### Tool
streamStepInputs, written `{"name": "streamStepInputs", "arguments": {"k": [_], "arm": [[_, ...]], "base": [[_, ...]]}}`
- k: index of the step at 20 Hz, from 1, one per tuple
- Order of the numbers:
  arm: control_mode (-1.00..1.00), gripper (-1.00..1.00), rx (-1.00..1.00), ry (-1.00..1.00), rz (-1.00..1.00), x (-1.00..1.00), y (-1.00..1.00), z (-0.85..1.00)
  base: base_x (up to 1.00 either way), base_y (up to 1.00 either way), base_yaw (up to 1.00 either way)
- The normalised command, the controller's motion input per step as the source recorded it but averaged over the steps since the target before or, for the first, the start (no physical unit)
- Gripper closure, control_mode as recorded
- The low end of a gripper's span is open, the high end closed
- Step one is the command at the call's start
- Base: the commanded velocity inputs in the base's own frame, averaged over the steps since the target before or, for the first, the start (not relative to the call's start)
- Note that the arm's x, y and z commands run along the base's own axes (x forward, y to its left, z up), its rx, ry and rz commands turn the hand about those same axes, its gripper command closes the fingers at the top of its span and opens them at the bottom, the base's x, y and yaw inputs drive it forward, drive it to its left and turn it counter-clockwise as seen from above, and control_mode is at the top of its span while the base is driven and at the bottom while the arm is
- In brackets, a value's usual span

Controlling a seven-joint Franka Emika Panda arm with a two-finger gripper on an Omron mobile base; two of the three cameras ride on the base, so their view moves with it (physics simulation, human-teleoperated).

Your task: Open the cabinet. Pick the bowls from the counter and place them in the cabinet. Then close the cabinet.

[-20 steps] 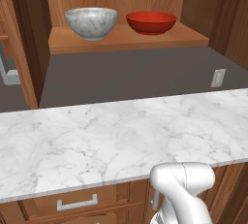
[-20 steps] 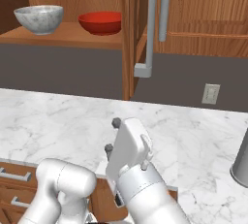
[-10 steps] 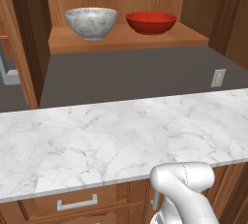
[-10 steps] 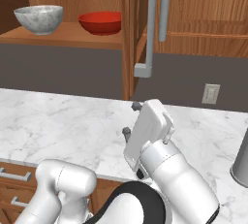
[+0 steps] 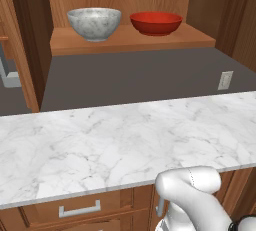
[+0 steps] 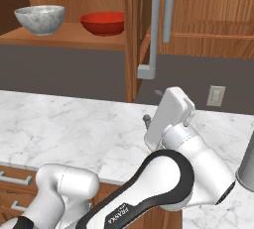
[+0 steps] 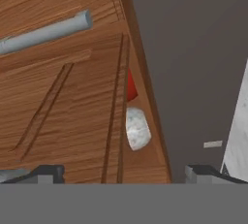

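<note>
A white outlet is set in the dark grey wall, low and to the right. Drawers with short grey handles are seen lower down. A grey cylinder is cut off by the right edge.

arm: glossy white shells | black joint band (white FRANKA lettering) | hand: white

two bowls side by side on cabinet shelf, counter below in front
</note>
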Motion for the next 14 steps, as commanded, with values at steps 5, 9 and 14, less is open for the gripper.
{"name": "streamStepInputs", "arguments": {"k": [5, 9, 14], "arm": [[-1.00, -1.00, 0.00, 0.00, 0.02, 0.48, -0.28, 0.00], [-1.00, -1.00, 0.00, 0.00, 0.11, 0.27, -0.12, 0.03], [-1.00, -1.00, 0.00, 0.00, 0.17, 0.32, 0.00, 0.20]], "base": [[0.00, 0.00, 0.00], [0.00, 0.00, 0.00], [0.00, 0.00, 0.00]]}}
